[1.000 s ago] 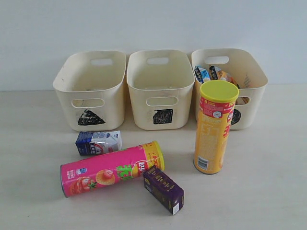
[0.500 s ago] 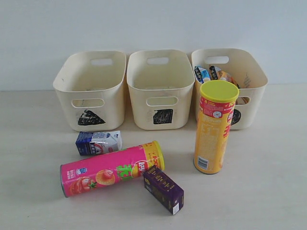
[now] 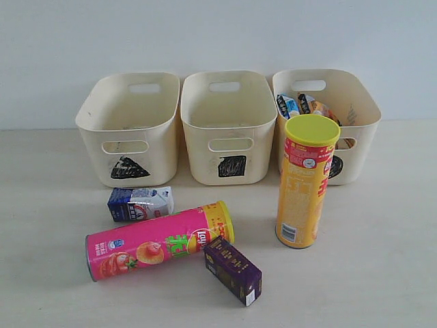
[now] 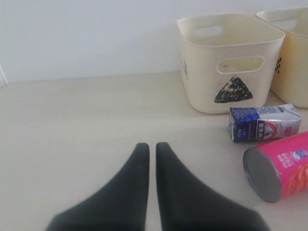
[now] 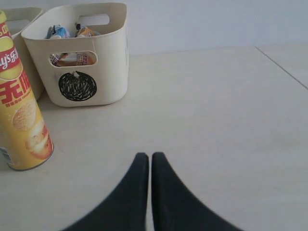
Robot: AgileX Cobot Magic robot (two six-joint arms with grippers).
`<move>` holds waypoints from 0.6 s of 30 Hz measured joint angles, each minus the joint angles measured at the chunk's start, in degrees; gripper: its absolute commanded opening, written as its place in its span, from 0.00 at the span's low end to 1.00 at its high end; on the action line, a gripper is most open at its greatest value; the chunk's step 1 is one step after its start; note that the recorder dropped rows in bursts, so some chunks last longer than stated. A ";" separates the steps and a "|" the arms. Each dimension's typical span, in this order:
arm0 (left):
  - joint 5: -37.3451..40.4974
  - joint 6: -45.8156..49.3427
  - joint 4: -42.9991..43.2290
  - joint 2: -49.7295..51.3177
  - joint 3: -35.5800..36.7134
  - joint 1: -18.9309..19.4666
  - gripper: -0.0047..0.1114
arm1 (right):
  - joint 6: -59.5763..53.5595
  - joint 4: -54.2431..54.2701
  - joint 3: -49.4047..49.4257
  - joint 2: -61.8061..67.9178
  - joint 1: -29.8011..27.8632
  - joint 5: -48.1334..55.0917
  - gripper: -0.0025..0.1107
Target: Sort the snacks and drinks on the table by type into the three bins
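- Two grippers sit closest to their own cameras; the left gripper (image 4: 150, 147) is clenched, jaws pressed together on nothing, over bare table (image 3: 382, 273); the right gripper (image 5: 146, 156) is clenched the same way, also empty; neither shows in the exterior view
- the small purple carton (image 3: 232, 270) lies flat at the front of the table, close against the yellow-capped end of the pink chip tube (image 3: 153, 242); whether they touch I cannot tell
- the pink chip tube lies on its side, slanting across the table
- the blue-white milk carton (image 3: 140, 203) lies on its side just behind the pink chip tube
- the yellow chip tube (image 3: 306, 184) stands upright to the right, partly covering the circle mark behind it
- three cream bins stand in a row at the back: the triangle bin (image 3: 102, 123) on the left, the square bin (image 3: 198, 137) in the middle, the circle bin (image 3: 362, 116) on the right
- the blue crinkly bag (image 3: 287, 106) and the orange-white crinkly bag (image 3: 315, 108) sit inside the circle bin
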 measured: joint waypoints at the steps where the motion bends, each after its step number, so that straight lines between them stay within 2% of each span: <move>1: -0.98 0.03 0.00 0.00 0.00 0.00 0.08 | 0.00 0.00 0.00 0.00 0.00 0.00 0.02; 5: -7.18 -0.58 -1.37 0.00 0.00 0.00 0.08 | 0.00 0.00 0.00 0.00 0.00 0.00 0.02; 11: -15.12 -7.22 -5.99 0.00 0.00 0.00 0.08 | 0.00 0.00 0.00 0.00 0.00 0.09 0.02; 15: -23.76 -12.08 -6.66 -0.08 0.00 0.00 0.08 | 0.00 0.00 0.00 0.00 0.00 0.13 0.02; 18: -27.06 -14.95 -6.35 -0.08 -0.91 0.00 0.08 | 0.00 0.00 0.00 0.00 0.00 0.13 0.02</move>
